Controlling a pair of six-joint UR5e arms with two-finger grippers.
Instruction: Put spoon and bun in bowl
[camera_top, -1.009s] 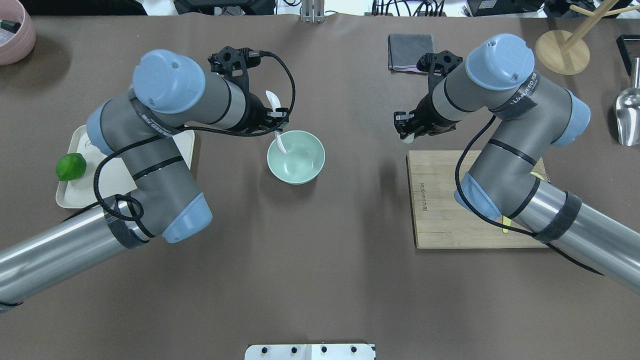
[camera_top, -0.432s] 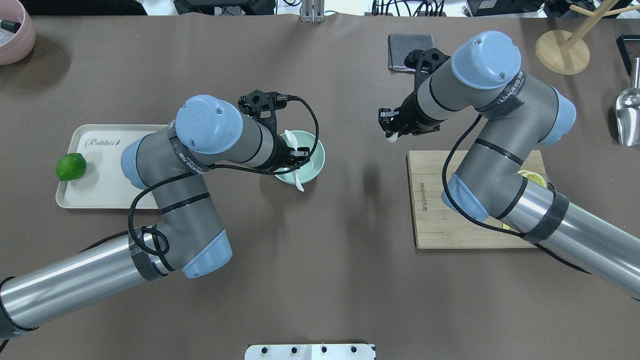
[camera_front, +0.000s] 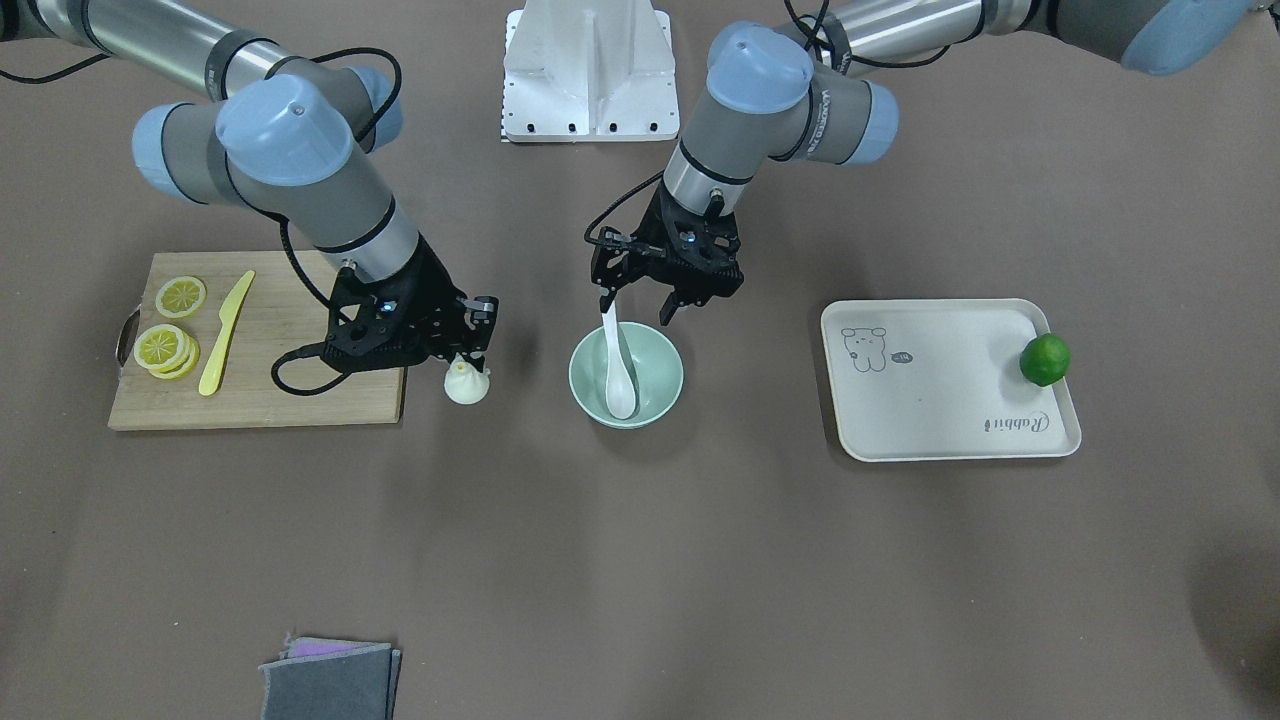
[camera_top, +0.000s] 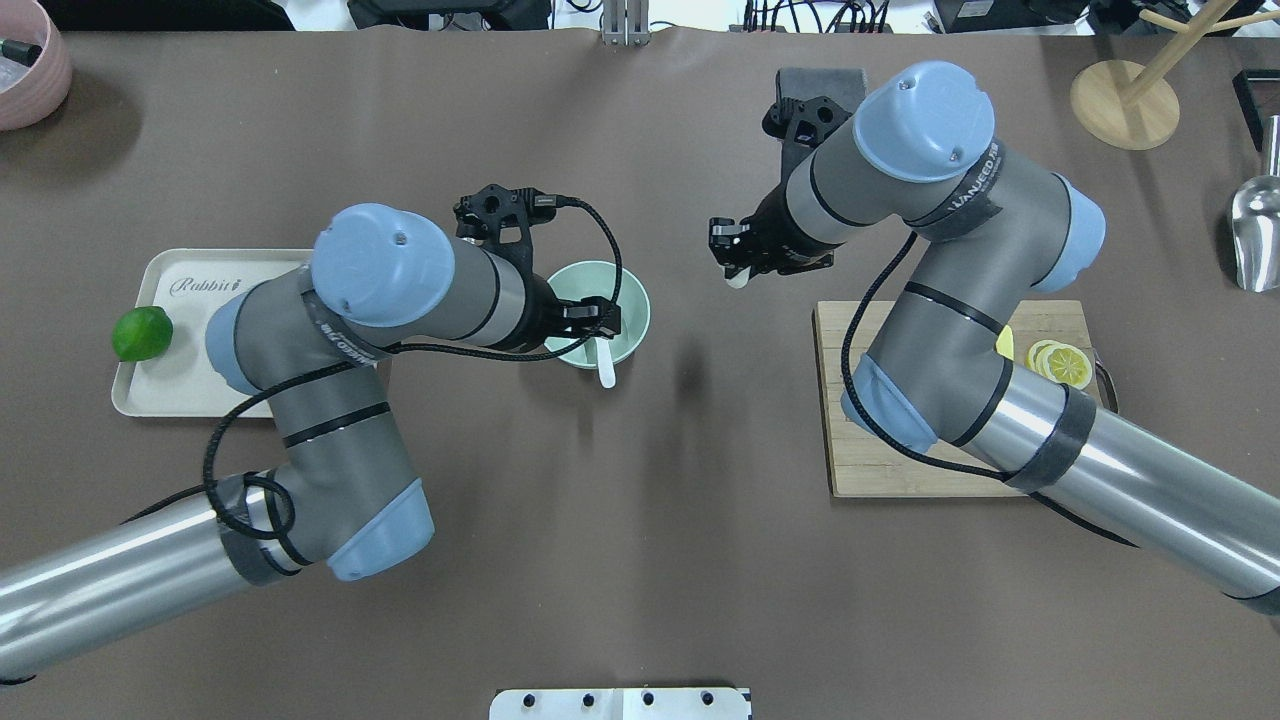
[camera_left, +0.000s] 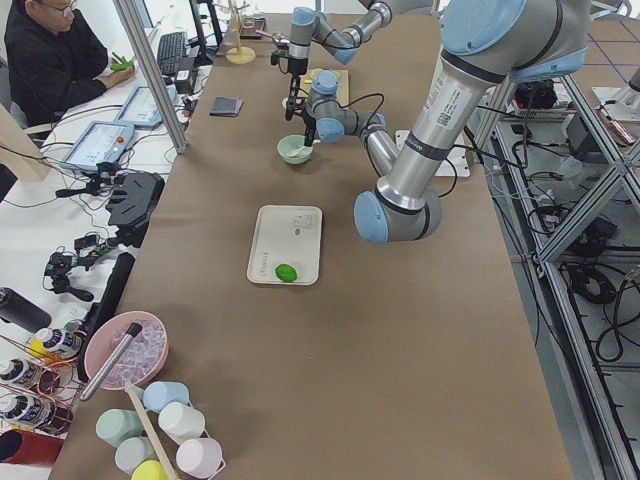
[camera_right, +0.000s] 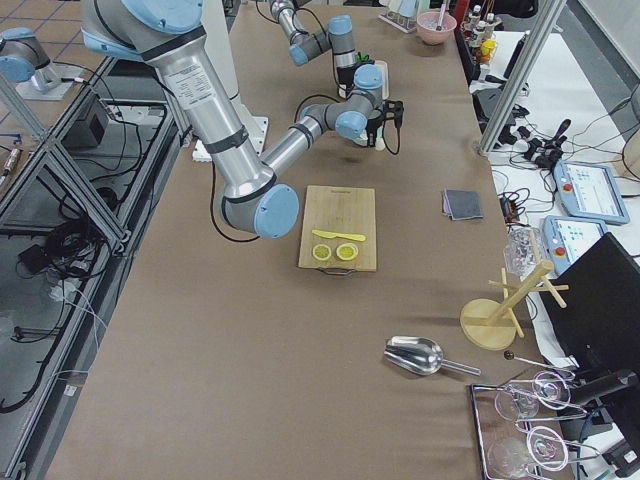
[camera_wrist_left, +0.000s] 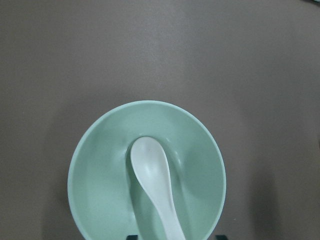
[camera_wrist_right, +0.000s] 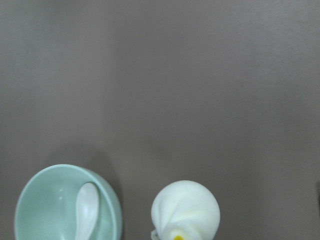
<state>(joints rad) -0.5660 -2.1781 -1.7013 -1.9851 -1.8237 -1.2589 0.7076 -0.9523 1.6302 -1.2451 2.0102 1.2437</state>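
The pale mint-green bowl (camera_top: 590, 285) stands mid-table. The white spoon (camera_front: 620, 375) lies in it, scoop on the bottom and handle leaning over the rim (camera_top: 606, 370). My left gripper (camera_front: 638, 305) hangs just above the bowl with its jaws wide open either side of the handle. In the left wrist view the spoon (camera_wrist_left: 152, 175) rests in the bowl (camera_wrist_left: 100, 175). My right gripper (camera_top: 735, 262) is shut on the white pleated bun (camera_front: 467, 383) and holds it above the table, beside the bowl. In the right wrist view the bun (camera_wrist_right: 185, 210) is right of the bowl (camera_wrist_right: 45, 210).
A cream tray (camera_top: 170, 385) with a green lime (camera_top: 141, 333) lies left of the bowl. A wooden cutting board (camera_front: 270, 340) holds lemon slices (camera_front: 170, 340) and a yellow knife (camera_front: 226, 332). A grey cloth (camera_front: 330, 680), pink bowl (camera_top: 25, 60), wooden stand (camera_top: 1125, 100) and metal scoop (camera_top: 1255, 235) sit at the edges.
My left gripper carried the spoon over the bowl and opened; the spoon now rests in the bowl. My right gripper with the bun moved left toward the bowl.
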